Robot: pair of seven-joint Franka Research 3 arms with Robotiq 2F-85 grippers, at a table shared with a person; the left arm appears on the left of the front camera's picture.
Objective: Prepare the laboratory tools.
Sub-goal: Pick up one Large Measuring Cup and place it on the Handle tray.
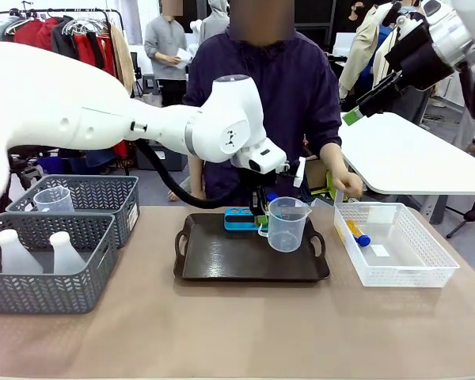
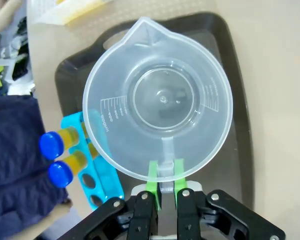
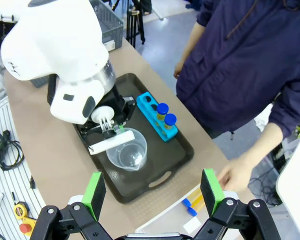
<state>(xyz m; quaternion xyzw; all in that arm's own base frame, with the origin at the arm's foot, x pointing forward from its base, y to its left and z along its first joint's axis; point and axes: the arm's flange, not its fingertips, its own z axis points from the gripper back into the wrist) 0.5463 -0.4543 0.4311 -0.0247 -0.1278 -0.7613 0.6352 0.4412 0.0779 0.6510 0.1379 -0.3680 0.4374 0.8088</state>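
Centrally, we see the left gripper [image 2: 165, 176] clamped on the handle of the clear, spouted, graduated beaker [image 2: 162, 100], dark tray [image 2: 241, 145] beneath; right gripper [image 3: 153, 192] spread open.

Clear handled beaker [image 1: 288, 224] upright, empty; blue rack [image 1: 239, 218] just beside it holds two blue-capped amber tubes [image 2: 65, 167]

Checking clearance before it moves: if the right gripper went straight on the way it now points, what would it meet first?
Probably the dark tray, close beside the beaker the left gripper holds; nothing shows in between, though depth is unclear.
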